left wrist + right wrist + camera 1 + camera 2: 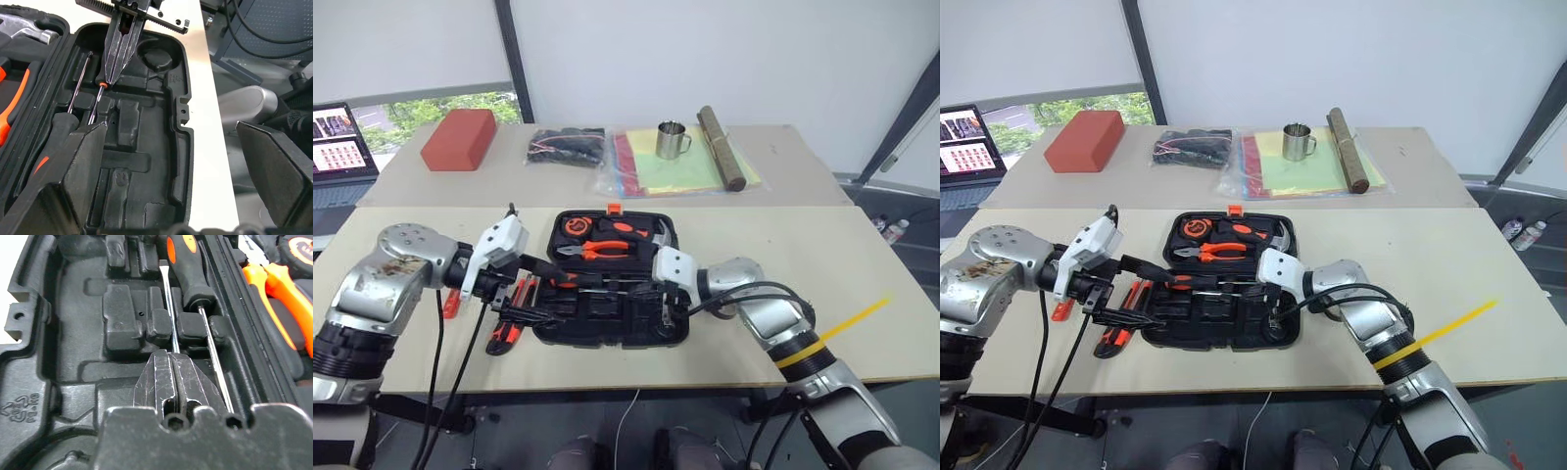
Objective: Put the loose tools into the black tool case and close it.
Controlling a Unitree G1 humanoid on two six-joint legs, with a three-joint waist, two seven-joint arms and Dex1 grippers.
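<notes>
The black tool case [677, 331] lies open in the middle of the near table. Pliers, hammer and tape measure sit in its far half. Two slim screwdrivers [167, 303] [212, 347] lie side by side in recesses of the near half. My right gripper [172, 356] is shut, its tips down at the end of one screwdriver's shaft [102, 84]; I cannot tell whether the shaft is pinched. My left gripper [536, 291] hangs wide open over the case's left edge, holding nothing. More loose tools, orange and black [504, 335] [451, 304], lie on the table left of the case.
On the far table stand a red block [460, 139], a black bag of cables [568, 147], a metal mug [672, 140], a brown roll [722, 147] and a plastic folder [675, 171]. A laptop [342, 147] is at far left. A yellow strip sticks out from my right arm.
</notes>
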